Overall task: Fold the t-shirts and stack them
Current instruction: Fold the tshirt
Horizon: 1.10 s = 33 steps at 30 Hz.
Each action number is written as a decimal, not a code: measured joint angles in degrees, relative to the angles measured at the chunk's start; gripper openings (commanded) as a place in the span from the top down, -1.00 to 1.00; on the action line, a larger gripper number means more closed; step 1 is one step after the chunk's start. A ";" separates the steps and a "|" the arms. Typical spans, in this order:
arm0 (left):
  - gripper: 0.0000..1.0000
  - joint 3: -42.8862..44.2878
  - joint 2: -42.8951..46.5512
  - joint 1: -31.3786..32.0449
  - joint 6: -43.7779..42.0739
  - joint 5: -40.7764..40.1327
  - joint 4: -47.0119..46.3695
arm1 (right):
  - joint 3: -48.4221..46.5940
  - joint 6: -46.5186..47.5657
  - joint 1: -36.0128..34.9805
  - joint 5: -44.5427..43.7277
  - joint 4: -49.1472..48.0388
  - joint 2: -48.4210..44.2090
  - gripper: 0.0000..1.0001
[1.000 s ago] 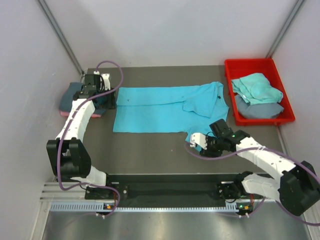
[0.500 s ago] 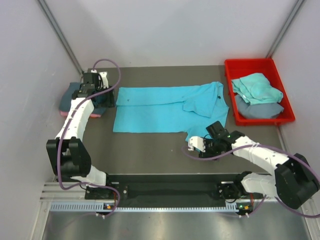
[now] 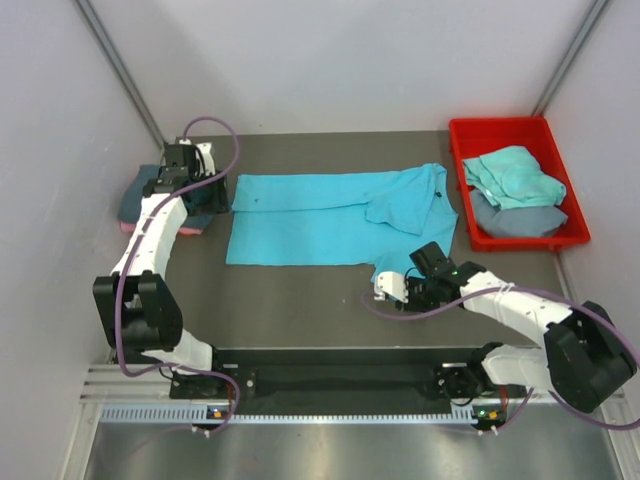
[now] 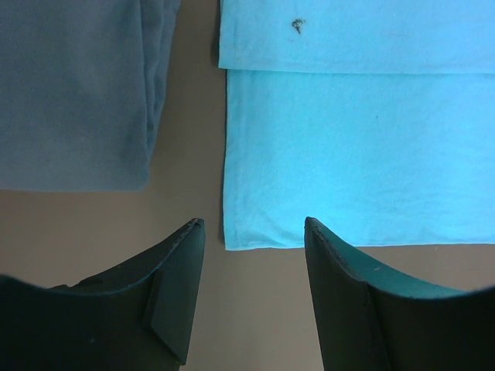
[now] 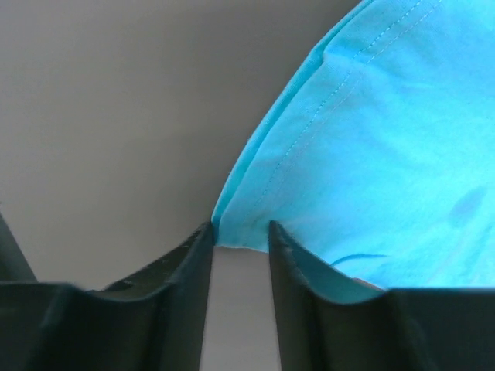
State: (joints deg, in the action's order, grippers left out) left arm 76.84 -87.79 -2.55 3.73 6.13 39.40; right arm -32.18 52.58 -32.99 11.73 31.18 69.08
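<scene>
The dark surface (image 3: 300, 310) sits between plain pale walls, with a red bin (image 3: 455, 150) of more shirts at its far right. The turquoise t-shirt (image 3: 310, 225) lies spread across the middle, its body doubled lengthwise into a long band and its sleeves rumpled at the right end. I judge it light, thin and limp. It will sag and drag if lifted by one point, so I'd take it at stitched edges and corners, one hold per end.

My right tool (image 5: 240, 232) straddles the corner of the sleeve hem (image 5: 298, 147) with a narrow gap between its jaws, not visibly clamped. My left tool (image 4: 251, 228) hangs partly open and empty over the shirt's near-left corner, just beside a folded slate-grey shirt (image 4: 73, 93). The cloth is clean apart from one dark speck (image 4: 298, 25).
</scene>
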 measured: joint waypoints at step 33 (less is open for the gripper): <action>0.03 -2.27 -14.01 -7.72 7.37 6.64 11.23 | -2.51 -0.20 3.37 -4.22 -1.66 -4.22 1.00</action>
State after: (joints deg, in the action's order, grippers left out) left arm 74.56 -101.80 -10.26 11.09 12.78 50.63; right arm -34.70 52.38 -29.63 7.51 29.52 64.86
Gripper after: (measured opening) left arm 0.489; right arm 0.007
